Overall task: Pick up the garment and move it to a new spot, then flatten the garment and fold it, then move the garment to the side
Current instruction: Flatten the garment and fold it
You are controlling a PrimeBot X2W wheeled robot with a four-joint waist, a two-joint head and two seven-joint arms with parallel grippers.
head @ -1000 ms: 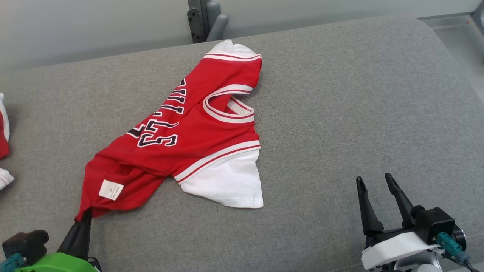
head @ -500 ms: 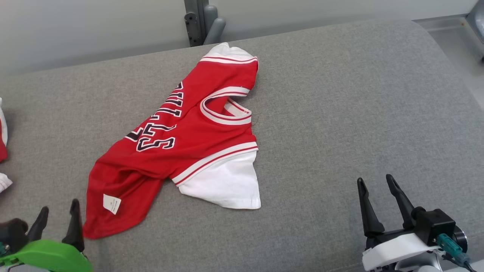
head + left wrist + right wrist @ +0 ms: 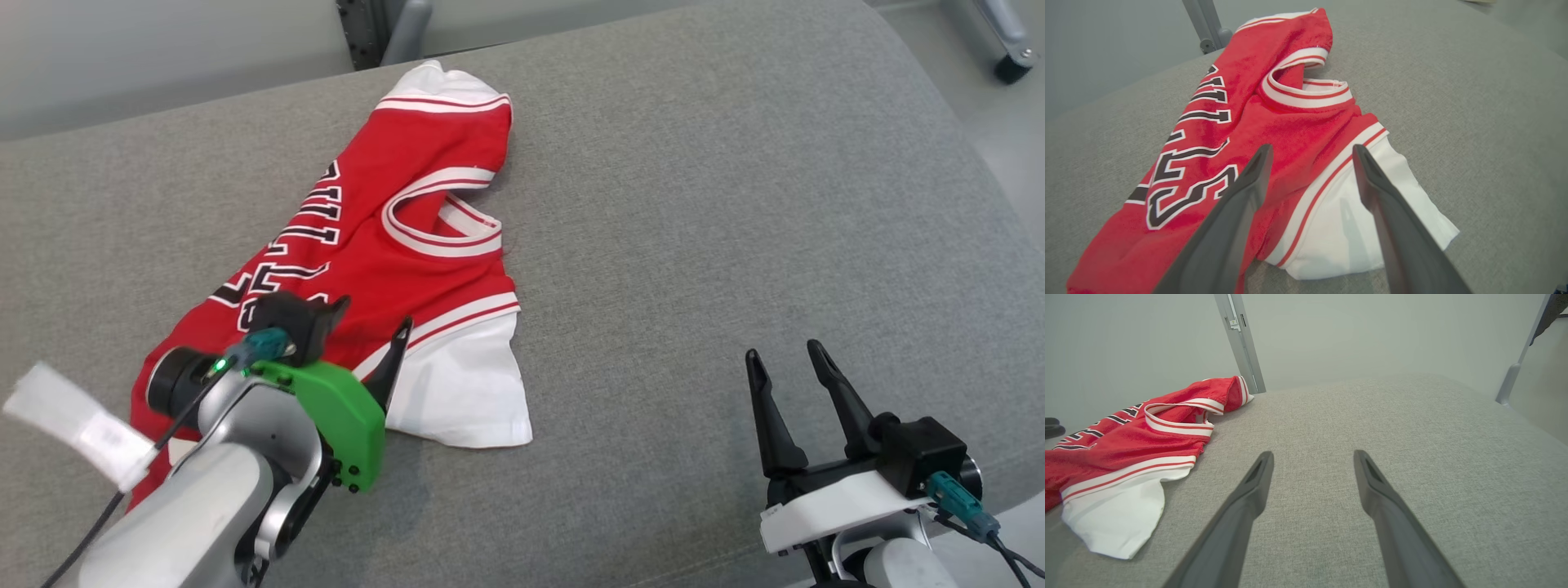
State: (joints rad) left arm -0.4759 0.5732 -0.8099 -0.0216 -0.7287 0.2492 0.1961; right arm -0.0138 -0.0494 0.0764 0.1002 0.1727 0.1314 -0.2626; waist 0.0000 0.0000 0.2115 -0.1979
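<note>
Lying diagonally, hem near-left, garment [image 3: 424, 163] sits under spread left hand [image 3: 1310, 150]; right hand [image 3: 782, 349] spread.

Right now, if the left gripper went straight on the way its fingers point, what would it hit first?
Probably the red and white fabric jersey: the open left gripper aims at its red shoulder, beside the striped band, though depth is unclear.

Left end effector [image 3: 375, 313] has green housing [image 3: 339, 412]; right end effector [image 3: 782, 349], white housing [image 3: 833, 510].
</note>
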